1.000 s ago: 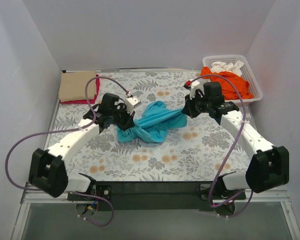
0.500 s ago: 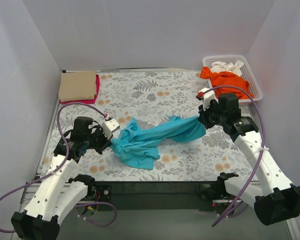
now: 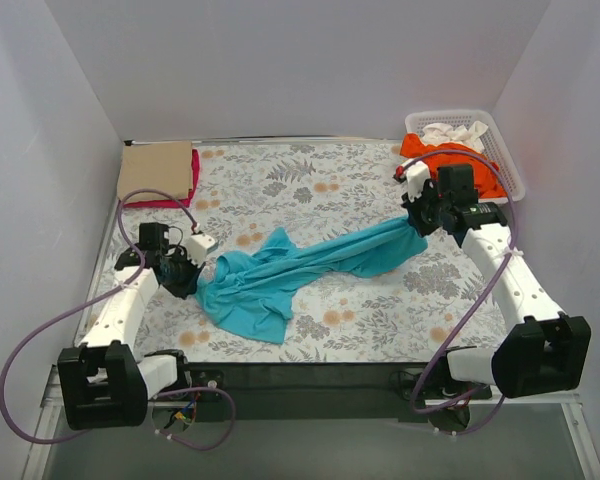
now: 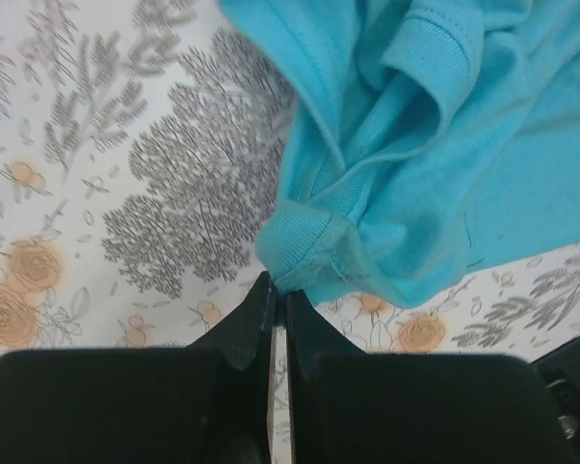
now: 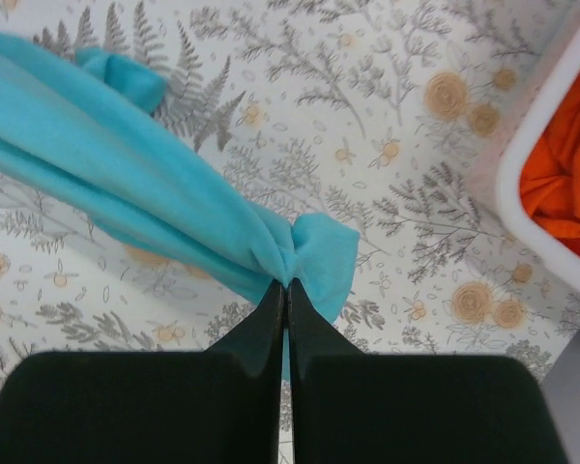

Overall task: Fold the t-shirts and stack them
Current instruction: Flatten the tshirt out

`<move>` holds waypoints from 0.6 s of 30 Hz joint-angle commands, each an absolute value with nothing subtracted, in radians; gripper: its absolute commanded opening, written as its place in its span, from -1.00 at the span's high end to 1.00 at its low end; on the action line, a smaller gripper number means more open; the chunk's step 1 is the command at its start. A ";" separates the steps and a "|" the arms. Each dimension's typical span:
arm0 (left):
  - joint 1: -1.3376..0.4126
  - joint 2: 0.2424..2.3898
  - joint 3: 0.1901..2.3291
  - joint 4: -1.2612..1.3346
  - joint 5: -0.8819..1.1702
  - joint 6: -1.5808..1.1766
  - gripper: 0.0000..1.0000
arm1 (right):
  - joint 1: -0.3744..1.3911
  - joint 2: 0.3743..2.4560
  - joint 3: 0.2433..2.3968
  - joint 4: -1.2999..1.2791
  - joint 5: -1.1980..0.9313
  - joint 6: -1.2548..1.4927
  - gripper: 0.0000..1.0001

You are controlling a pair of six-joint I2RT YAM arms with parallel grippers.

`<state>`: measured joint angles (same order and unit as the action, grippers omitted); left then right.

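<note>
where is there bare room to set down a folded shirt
Widest patch: far middle of the table cloth, between the folded stack and the basket. A smaller one near right, in front of the teal shirt. Crowded: the diagonal the shirt spans from left gripper to right gripper.

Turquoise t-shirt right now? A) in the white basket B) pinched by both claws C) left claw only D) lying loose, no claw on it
B: the left claw and right claw are each shut on a bunched end of the turquoise cloth t-shirt, which spans between them.
</note>
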<state>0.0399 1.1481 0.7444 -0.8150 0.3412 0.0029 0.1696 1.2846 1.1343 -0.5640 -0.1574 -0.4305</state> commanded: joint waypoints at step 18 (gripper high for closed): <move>-0.260 1.680 1.272 -0.663 0.555 -0.276 -0.12 | 0.238 1.282 1.011 -0.808 -0.340 -0.638 0.97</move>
